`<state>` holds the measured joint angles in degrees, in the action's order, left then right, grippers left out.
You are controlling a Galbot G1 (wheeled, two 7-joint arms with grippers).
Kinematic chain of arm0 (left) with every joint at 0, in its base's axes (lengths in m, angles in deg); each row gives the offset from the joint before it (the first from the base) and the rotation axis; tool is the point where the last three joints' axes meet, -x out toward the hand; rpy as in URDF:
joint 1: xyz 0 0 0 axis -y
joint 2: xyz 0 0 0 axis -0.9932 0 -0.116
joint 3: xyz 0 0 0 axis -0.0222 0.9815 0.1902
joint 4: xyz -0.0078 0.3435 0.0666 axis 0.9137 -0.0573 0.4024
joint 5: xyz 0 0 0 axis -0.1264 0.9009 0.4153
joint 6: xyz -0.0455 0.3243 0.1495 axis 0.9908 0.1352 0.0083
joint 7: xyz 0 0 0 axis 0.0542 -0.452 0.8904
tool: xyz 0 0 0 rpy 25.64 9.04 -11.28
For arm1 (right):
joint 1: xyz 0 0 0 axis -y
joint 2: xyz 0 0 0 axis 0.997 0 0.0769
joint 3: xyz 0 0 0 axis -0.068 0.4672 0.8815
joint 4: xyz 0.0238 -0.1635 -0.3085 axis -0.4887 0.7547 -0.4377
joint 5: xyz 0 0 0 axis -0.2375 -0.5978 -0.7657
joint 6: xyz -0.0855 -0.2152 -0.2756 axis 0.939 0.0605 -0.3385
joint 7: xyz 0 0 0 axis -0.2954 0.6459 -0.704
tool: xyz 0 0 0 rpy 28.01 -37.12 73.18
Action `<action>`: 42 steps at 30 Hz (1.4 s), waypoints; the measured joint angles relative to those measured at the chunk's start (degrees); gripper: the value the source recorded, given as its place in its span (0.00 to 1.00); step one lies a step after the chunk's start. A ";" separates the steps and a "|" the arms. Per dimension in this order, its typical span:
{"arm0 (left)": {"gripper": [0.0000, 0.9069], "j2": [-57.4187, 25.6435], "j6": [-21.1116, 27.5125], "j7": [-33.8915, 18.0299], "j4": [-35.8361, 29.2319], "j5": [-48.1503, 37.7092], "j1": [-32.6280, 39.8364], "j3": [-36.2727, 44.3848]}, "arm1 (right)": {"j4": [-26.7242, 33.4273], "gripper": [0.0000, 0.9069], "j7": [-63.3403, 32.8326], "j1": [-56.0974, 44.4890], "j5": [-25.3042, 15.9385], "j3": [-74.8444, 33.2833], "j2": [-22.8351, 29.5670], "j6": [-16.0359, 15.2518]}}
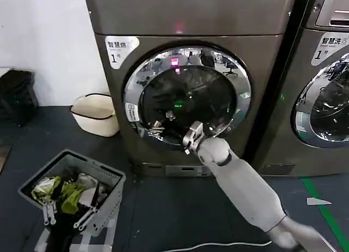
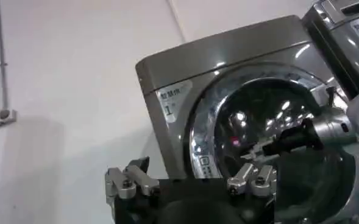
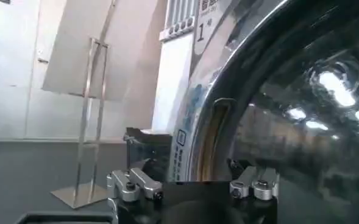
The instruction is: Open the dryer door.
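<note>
From the head camera I see the dryer door (image 1: 188, 94) flush in the front of the dark machine (image 1: 191, 12), still closed, its chrome ring around dark glass. My right arm (image 1: 245, 186) reaches up from the lower right, and the right claw (image 1: 182, 136) sits against the lower part of the door near the ring's bottom edge; I cannot tell here whether its fingers are open or closed. A grey basket (image 1: 71, 192) of clutter stands on the floor to the left, a cream bin (image 1: 97, 114) behind it beside the machine, and the silver machine (image 1: 322, 83) stands to the right. The left wrist camera shows the left claw (image 2: 191, 182) hanging open, well short of the door (image 2: 258, 128) (nothing between its fingers), with the right arm's wrist (image 2: 331, 131) crossing the glass. The right wrist camera looks along the door (image 3: 289, 109) from very close; the right claw (image 3: 194, 182) has its fingers spread beside the ring, gripping nothing that I can see.
</note>
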<state>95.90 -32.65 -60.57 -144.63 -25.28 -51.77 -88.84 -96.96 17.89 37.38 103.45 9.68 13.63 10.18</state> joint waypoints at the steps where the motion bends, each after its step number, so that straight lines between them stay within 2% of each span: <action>1: 1.00 0.00 -0.02 0.00 0.00 0.00 -0.01 -0.01 | 0.23 1.00 -0.05 0.11 -0.12 0.04 0.28 0.05; 14: 1.00 -0.05 -0.20 0.00 -0.02 -0.01 -0.03 -0.01 | 4.95 1.00 0.18 1.94 -1.80 0.13 4.12 0.60; 42: 1.00 0.00 -0.33 0.00 0.05 -0.06 0.03 -0.21 | 12.35 1.00 5.25 6.11 -2.51 1.64 8.30 2.36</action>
<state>95.90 -32.98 -60.56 -144.58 -25.34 -51.74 -89.05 -84.61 23.14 43.50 100.94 11.32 21.92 12.54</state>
